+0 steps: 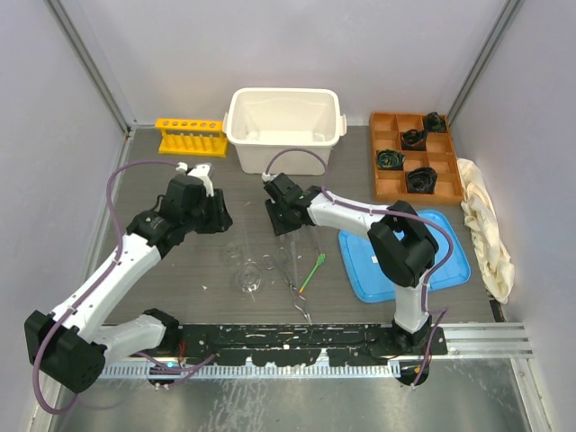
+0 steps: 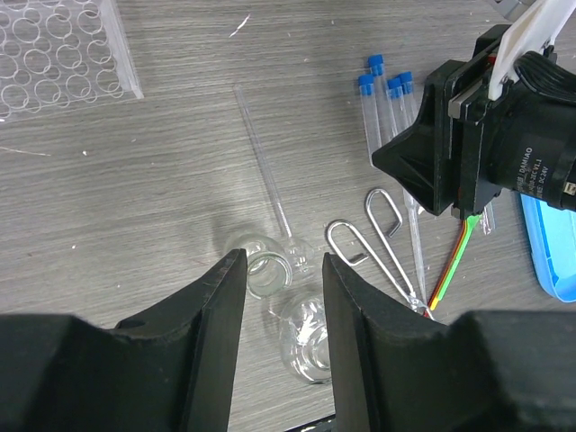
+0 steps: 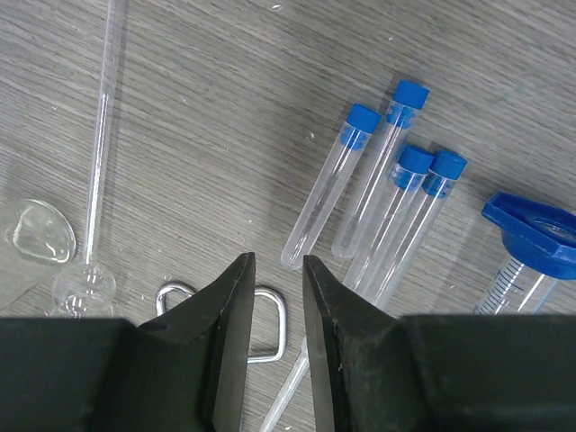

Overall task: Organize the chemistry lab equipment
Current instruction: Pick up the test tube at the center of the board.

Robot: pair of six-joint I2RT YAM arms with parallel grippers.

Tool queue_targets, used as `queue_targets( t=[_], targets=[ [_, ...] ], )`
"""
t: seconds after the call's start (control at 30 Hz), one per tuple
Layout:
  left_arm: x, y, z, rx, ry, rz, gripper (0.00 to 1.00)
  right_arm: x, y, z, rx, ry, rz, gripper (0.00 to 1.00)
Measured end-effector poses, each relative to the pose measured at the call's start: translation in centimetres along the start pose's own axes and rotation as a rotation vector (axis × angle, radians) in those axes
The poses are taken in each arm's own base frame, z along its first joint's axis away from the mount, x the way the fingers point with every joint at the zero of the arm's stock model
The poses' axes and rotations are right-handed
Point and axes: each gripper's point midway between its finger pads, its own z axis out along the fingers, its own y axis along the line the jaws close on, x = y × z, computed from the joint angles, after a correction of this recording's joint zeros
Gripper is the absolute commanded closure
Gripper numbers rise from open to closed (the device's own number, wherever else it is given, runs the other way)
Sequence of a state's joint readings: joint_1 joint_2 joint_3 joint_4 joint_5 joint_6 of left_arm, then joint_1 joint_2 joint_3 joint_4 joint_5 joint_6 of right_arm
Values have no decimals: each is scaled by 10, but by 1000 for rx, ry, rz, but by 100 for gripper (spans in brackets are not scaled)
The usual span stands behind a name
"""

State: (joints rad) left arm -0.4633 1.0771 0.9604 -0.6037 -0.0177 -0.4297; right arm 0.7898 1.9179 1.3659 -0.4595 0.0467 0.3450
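Chemistry lab equipment: lying loose on the grey tabletop [image 1: 355,166], mostly between the two arms.

Showing only from above: one yellow rack [image 1: 190,137], standing upright at the back left.

Showing only through the left wrist camera: one clear plastic rack [image 2: 54,54] at the upper left, its round holes in rows. Then counting two small clear glass flasks [image 2: 265,270], lying just beside each other. Hanging above these, the left end effector [image 2: 283,261], standing partly open and gripping nothing.

Counting on rightward: one pair of metal tongs [image 2: 378,238] with looped handles, four blue-capped test tubes [image 2: 382,99] side by side, and one green spatula [image 2: 459,252] partly hidden under the other arm.

Showing only through the right wrist camera: one blue-based cylinder [image 3: 531,238] just right of the tubes, carrying printed marks. Looking slim and clear there, the four tubes, caps pointing away. Hanging over the tongs' loop, the right end effector [image 3: 279,265], fingers standing narrowly apart and holding nothing.
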Motion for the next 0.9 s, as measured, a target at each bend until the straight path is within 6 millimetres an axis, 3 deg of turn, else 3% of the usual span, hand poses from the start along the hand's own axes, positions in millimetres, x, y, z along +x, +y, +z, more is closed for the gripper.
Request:
queue_targets(
  t=[0.23, 0.63, 0.73, 0.9],
  targets=[
    [4, 1, 2, -2, 13, -4, 59, -1, -5, 1, 32, -10, 1, 66],
    [11, 4, 5, -10, 29, -7, 59, 11, -14, 23, 74, 34, -1, 67],
    [11, 4, 5, -10, 29, -7, 59, 13, -14, 26, 76, 41, -1, 75],
    [13, 5, 5, -12, 32, -7, 58, 12, -13, 27, 73, 37, 5, 99]
  ],
)
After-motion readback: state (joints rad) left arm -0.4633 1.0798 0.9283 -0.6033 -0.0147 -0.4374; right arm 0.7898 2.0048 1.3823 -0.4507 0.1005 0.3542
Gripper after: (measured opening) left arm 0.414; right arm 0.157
